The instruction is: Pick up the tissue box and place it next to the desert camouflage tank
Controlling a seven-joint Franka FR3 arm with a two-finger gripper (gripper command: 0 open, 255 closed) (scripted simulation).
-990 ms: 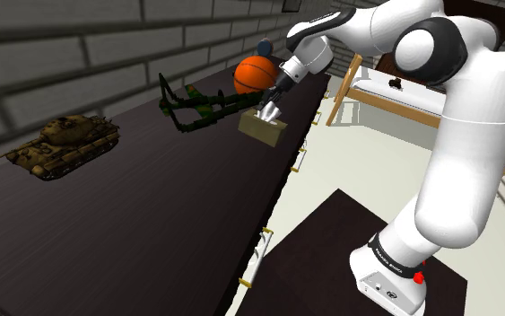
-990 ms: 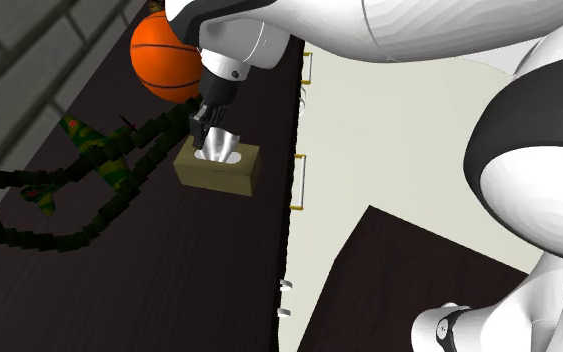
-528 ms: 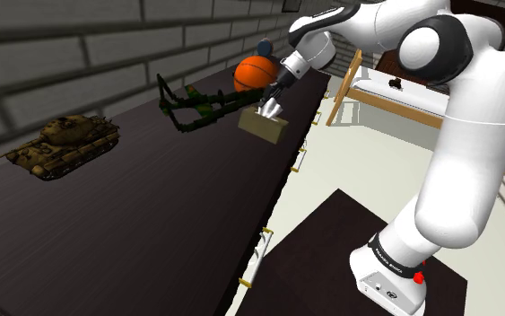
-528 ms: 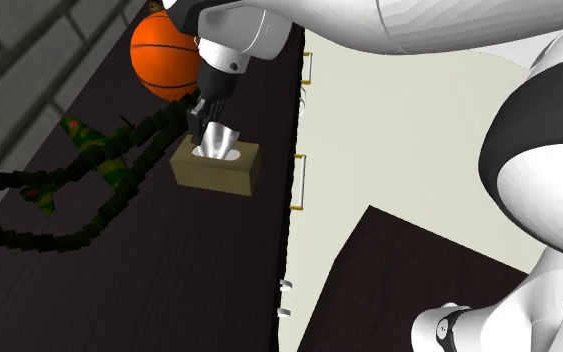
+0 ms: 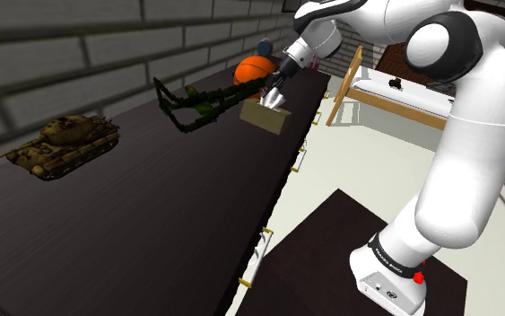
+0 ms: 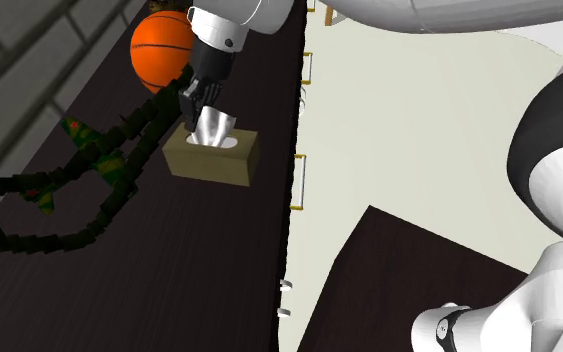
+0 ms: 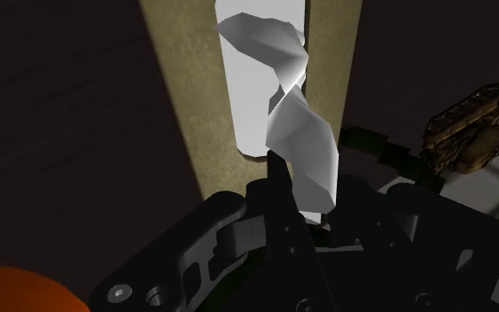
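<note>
The gripper (image 6: 201,105) is closed on the white tissue (image 6: 213,127) that sticks up from the slot of the tan box (image 6: 209,160). In the wrist view the tissue is seen pinched between the black fingers (image 7: 276,182). The box is found near the front edge of the dark table (image 5: 152,224), just beside the green toy plane (image 6: 99,165) and near the orange ball (image 6: 159,48). Whether the box rests on the top or is raised off it cannot be told. The tank (image 5: 63,144) is placed well apart from the box, toward the shoulder view's left, close to the brick wall (image 5: 80,54). Small handles (image 6: 302,180) are set along the table's edge. A wooden frame (image 5: 347,85) is seen on the pale floor beyond the table.
</note>
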